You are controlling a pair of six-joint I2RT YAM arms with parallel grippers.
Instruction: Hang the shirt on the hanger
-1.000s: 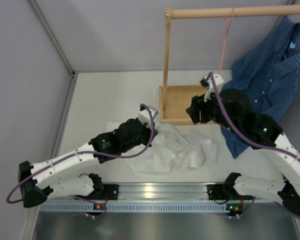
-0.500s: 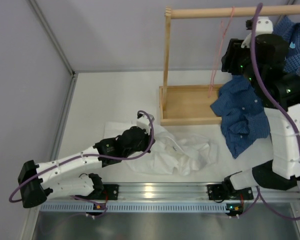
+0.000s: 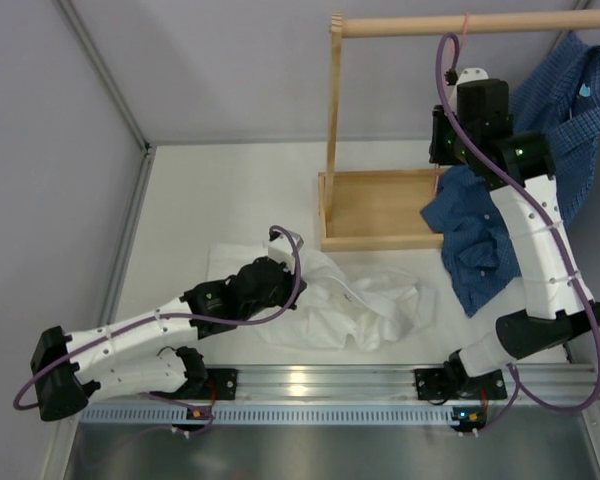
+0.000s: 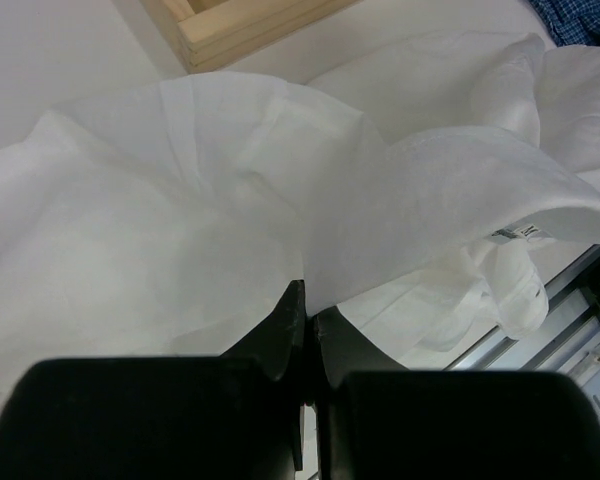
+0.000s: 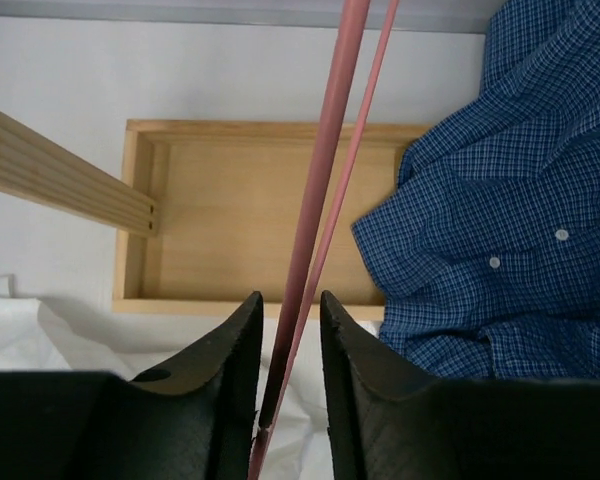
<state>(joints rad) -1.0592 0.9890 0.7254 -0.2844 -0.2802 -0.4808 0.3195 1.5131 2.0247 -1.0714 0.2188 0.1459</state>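
White shirt (image 3: 352,305) lies crumpled on the surface (image 3: 230,190), its left edge hidden under the left arm. The print on the collar label (image 4: 520,233) is too small to read. Left jaws are fully closed, pinching a shirt fold. Pink wire hanger (image 5: 314,200) hangs from the wooden rail (image 3: 400,26), largely hidden behind the right arm. Right jaws are narrowly open, straddling its wire beside the blue checked shirt (image 5: 500,220).

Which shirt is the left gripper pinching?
The white shirt, crumpled on the table, is in the left gripper; the blue checked shirt hangs by the rail.
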